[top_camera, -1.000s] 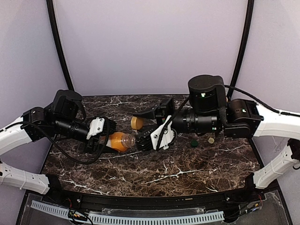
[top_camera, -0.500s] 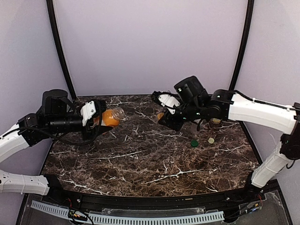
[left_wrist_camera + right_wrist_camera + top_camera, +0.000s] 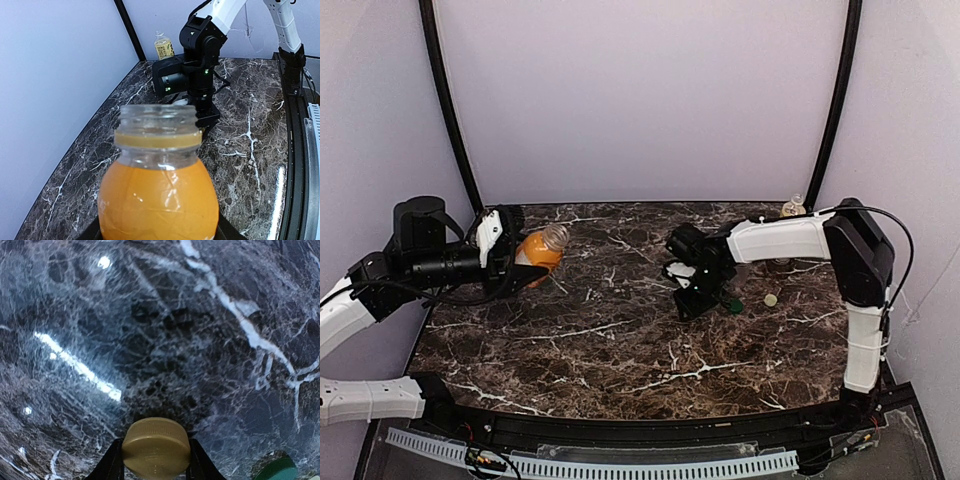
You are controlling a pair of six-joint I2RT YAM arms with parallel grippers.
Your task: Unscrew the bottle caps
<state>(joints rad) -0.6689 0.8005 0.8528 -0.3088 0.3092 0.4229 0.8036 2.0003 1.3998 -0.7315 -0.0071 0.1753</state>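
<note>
My left gripper (image 3: 516,262) is shut on the squat orange juice bottle (image 3: 538,250) and holds it tilted above the table's back left. In the left wrist view the bottle (image 3: 157,200) fills the lower middle of the frame, and its neck (image 3: 157,117) is open with no cap. My right gripper (image 3: 695,300) points down at the table right of centre. It is shut on the orange cap (image 3: 156,447), just above the marble. The dark green cap (image 3: 733,303) lies beside it, also at the right wrist view's edge (image 3: 275,469). The cream-white cap (image 3: 771,299) lies further right.
The tall yellowish tea bottle (image 3: 792,208) stands capless at the back right corner, also seen in the left wrist view (image 3: 163,47). I cannot make out the slim clear bottle. Black frame posts (image 3: 445,110) stand at both back corners. The table (image 3: 620,350) is dark marble.
My left gripper has carried the uncapped juice bottle back and left. My right gripper has swung down to the table with the orange cap, next to the green cap.
</note>
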